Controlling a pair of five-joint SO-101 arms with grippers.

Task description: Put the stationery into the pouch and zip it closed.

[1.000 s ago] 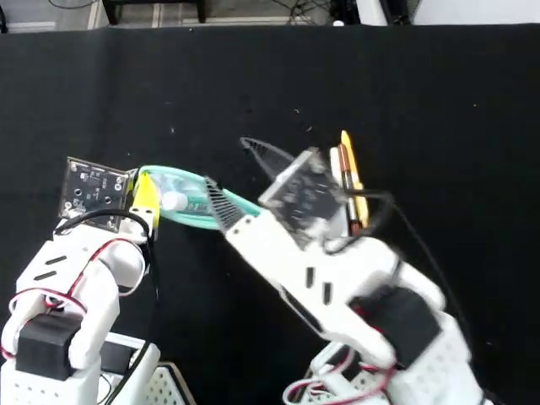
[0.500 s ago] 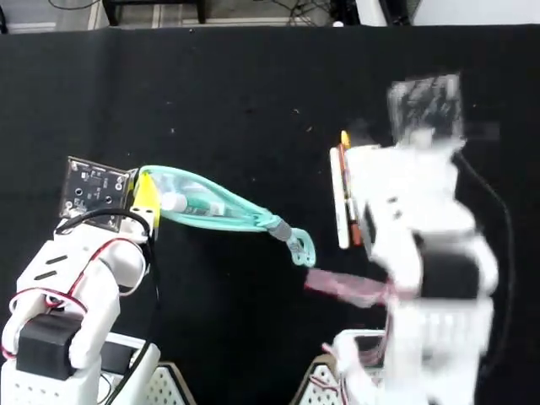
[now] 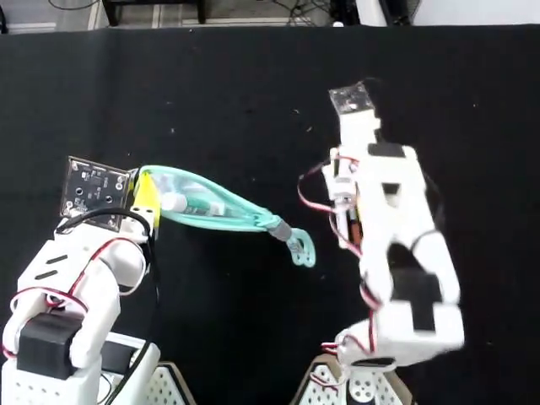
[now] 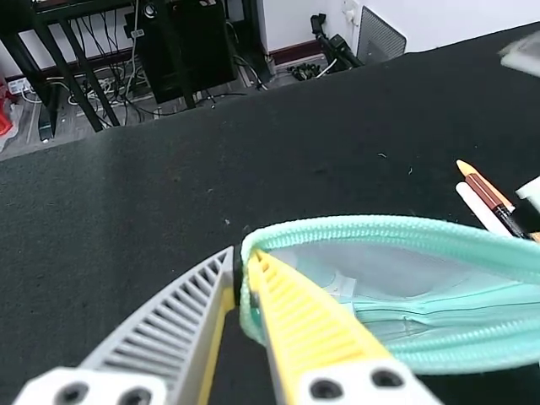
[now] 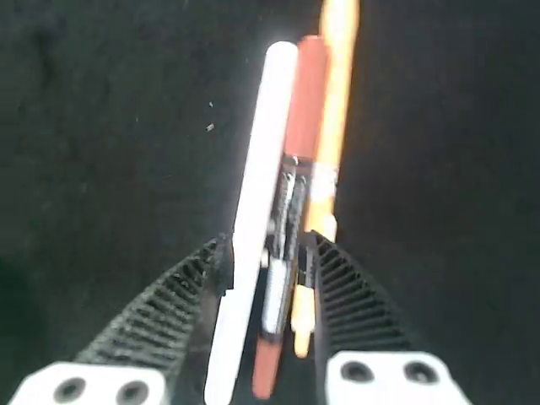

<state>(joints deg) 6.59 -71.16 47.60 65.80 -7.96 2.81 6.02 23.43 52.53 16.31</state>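
Pens (image 5: pixel 291 126), white, red and orange, lie side by side on the black table (image 3: pixel 211 93) with the right gripper (image 5: pixel 266 245) narrowed around them, touching both outer ones, while the left gripper (image 4: pixel 243 261), well apart, is clamped on the open rim of the teal pouch (image 4: pixel 396 253).

A black cloth (image 3: pixel 211 84) covers the table. Past its far edge, on the pale floor (image 4: pixel 93 114), stand a black rack (image 4: pixel 76 8) and a black box (image 4: pixel 194 42). Cables (image 4: pixel 304 67) trail towards a grey mesh panel (image 4: pixel 380 34) by the white wall (image 4: pixel 439 17).
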